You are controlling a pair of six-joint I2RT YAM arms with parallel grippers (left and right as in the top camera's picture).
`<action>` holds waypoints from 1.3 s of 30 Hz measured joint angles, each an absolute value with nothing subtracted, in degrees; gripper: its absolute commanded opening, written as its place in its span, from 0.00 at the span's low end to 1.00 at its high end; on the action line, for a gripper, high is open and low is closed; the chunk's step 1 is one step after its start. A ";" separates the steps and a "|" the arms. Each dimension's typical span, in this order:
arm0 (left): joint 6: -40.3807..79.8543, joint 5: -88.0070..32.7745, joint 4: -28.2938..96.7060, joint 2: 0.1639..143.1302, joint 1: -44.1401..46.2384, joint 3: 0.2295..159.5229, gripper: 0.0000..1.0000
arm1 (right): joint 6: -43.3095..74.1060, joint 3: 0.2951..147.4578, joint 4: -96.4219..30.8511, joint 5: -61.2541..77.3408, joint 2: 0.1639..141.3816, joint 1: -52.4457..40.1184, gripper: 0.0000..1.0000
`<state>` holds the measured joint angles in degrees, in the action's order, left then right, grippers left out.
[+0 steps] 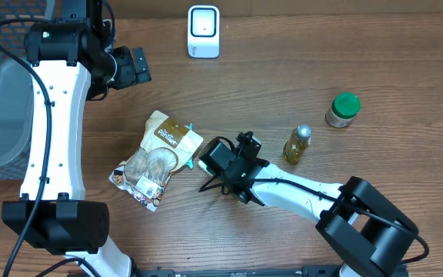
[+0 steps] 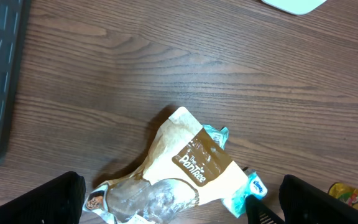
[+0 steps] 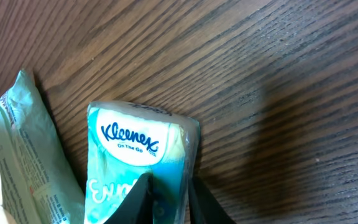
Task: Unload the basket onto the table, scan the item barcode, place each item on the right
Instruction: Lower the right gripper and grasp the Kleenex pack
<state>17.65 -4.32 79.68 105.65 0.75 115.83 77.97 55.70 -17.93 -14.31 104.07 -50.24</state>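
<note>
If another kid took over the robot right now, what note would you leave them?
Left gripper: open, holding nothing.
Right gripper: part open at the Kleenex pack, which lies on the table beside the snack bag.
Scanner: at the far edge, apart from both.
Done: pack reached, not grabbed yet.
Left to do: grab and lift the pack, find its barcode (not in view), and show it to the scanner.
</note>
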 measured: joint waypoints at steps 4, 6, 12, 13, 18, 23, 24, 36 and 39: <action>17.67 -4.32 79.68 105.65 0.75 115.83 1.00 | 78.00 55.70 -17.32 -14.17 105.01 -50.24 0.17; 17.67 -4.32 79.68 105.65 0.75 115.83 1.00 | 78.04 55.70 -17.19 -13.91 105.19 -50.24 0.21; 17.65 -4.29 79.68 105.65 0.75 115.83 1.00 | 78.11 55.86 -17.41 -13.23 105.38 -50.17 0.21; 17.65 -4.32 79.68 105.65 0.75 115.83 1.00 | 78.17 55.88 -17.52 -13.13 105.38 -50.15 0.20; 17.67 -4.32 79.68 105.65 0.75 115.83 1.00 | 78.17 56.31 -18.57 -12.91 105.41 -49.95 0.17; 17.67 -4.32 79.68 105.65 0.75 115.83 1.00 | 71.00 56.75 -19.20 -12.34 105.38 -49.04 0.14; 17.65 -4.32 79.68 105.65 0.75 115.83 1.00 | 68.60 56.93 -19.31 -11.81 105.38 -48.66 0.13; 17.67 -4.32 79.68 105.65 0.75 115.83 1.00 | 42.89 61.12 -28.62 3.73 105.06 -36.34 0.41; 17.65 -4.29 79.68 105.65 0.75 115.83 1.00 | 39.70 61.91 -28.80 7.35 105.06 -34.50 0.46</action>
<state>17.65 -4.29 79.68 105.65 0.75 115.83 39.70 61.91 -28.80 7.35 105.06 -34.50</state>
